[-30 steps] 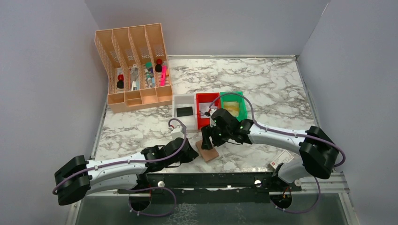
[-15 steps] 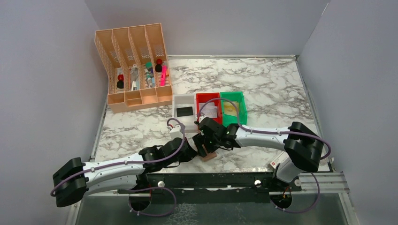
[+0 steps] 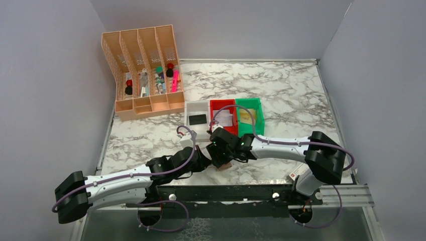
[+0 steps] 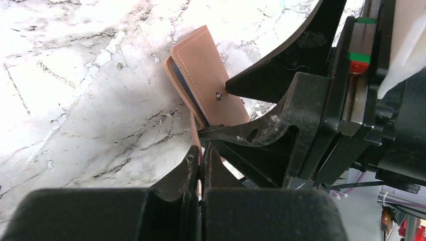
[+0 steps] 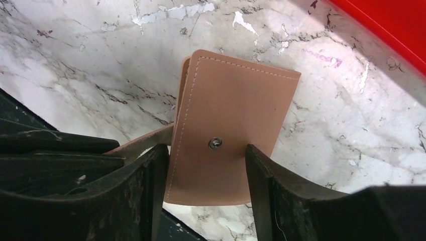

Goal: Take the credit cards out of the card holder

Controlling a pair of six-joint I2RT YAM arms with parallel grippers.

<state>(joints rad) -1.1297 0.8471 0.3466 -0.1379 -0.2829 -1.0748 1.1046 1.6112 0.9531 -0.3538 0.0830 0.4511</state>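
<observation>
The brown card holder (image 3: pixel 225 164) lies near the table's front edge, with its snap-button flap (image 5: pixel 236 110) raised. My left gripper (image 4: pixel 202 159) is shut on the thin brown edge of the card holder (image 4: pixel 206 75) from the left side. My right gripper (image 5: pixel 205 156) is open, one finger on each side of the flap's width, just below the snap. A dark credit card (image 3: pixel 197 119) lies in the white bin and yellow paper in the green bin. Any cards inside the holder are hidden; only a blue-grey inner face (image 4: pixel 180 84) shows.
White bin (image 3: pixel 191 107), red bin (image 3: pixel 216 104) and green bin (image 3: pixel 258 108) stand in a row just behind the grippers. A peach desk organiser (image 3: pixel 143 70) with pens sits at the back left. The two arms crowd each other at the holder.
My right gripper has come down a little over the card holder, and its jaws have narrowed a little. The left gripper has kept its hold and risen slightly.
</observation>
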